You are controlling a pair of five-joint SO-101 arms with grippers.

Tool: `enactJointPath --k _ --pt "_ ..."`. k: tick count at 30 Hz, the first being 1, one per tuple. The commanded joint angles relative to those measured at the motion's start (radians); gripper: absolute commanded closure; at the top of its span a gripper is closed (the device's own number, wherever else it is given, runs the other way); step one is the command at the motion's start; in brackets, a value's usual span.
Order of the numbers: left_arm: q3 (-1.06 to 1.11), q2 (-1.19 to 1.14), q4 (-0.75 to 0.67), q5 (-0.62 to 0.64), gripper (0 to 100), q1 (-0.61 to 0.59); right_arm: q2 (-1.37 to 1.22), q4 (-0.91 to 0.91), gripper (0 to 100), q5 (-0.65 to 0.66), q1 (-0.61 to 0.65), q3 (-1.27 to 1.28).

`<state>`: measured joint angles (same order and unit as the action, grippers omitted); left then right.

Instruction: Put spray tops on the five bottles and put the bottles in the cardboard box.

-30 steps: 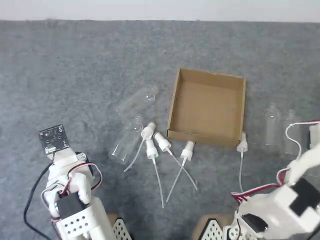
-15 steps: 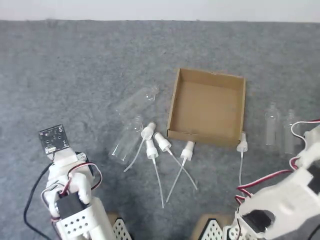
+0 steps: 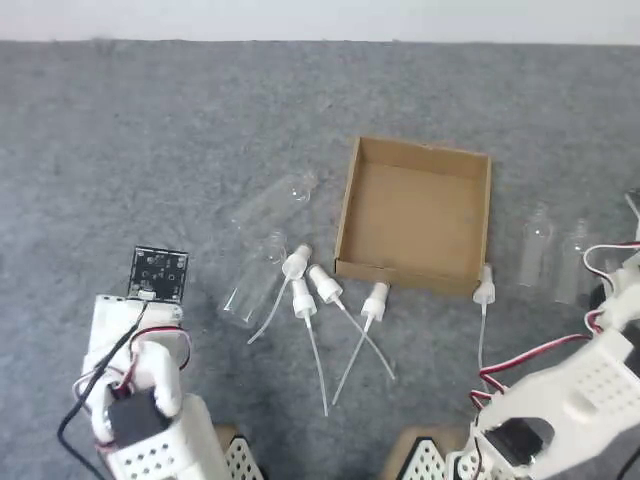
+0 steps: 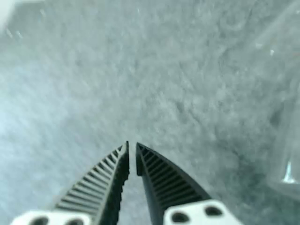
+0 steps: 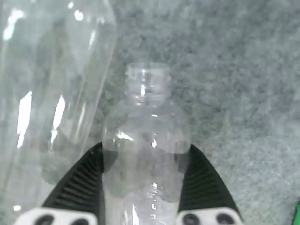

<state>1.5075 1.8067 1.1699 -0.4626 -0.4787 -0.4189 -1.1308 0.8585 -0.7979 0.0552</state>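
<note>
The right gripper (image 5: pixel 144 150) is closed with the outer bottle (image 5: pixel 146 140) between its fingers (image 5: pixel 77 187), one finger against each flank of the clear body. This bottle's long axis runs away from the arm, and its open threaded neck points toward the far side of the grey surface (image 3: pixel 150 130). The inner bottle (image 5: pixel 51 93) lies just beside it, roughly parallel and reaching a little farther out. In the high view this pair sits to the right of the cardboard box (image 3: pixel 344 215), both necks leaning slightly away from the box.

The left gripper (image 4: pixel 132 149) is pressed together on nothing, its ribbed tips almost meeting above bare surface, with a clear bottle wall near it.

Left of the box lie two more clear bottles, the far-left bottle (image 3: pixel 275 200) and the near-left bottle (image 3: pixel 250 285). Both lie on a diagonal with their necks toward the box.

Four spray tops (image 3: pixel 325 283) cluster at the box's near-left corner, their white heads close to the box wall and their thin dip tubes trailing back toward the arms. The fifth spray top (image 3: pixel 484 290) lies at the near-right corner, its head touching or just beside the wall and its tube running straight back.

A dark circuit board (image 3: pixel 158 273) faces up on the left arm's wrist, and any marking on it is too small to read.
</note>
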Motion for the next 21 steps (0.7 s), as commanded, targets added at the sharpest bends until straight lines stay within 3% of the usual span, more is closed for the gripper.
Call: enactJointPath --k 1,5,10,15,21 --pt "-0.165 0.011 0.083 -0.017 91 0.069 0.074 -0.021 99.2 0.068 -0.033 0.021" --pt "-0.251 -0.092 0.107 -0.025 81 0.173 0.124 -0.021 99.2 0.147 -0.048 0.061" --pt "-0.479 -0.454 0.175 -0.041 81 0.321 0.205 -0.013 99.2 0.199 -0.058 0.143" --pt "-0.792 -0.839 0.267 0.043 81 0.516 0.249 -0.012 99.2 0.198 -0.053 0.189" --pt "-1.007 -1.214 0.252 0.153 81 0.720 0.249 -0.012 99.1 0.204 -0.053 0.192"
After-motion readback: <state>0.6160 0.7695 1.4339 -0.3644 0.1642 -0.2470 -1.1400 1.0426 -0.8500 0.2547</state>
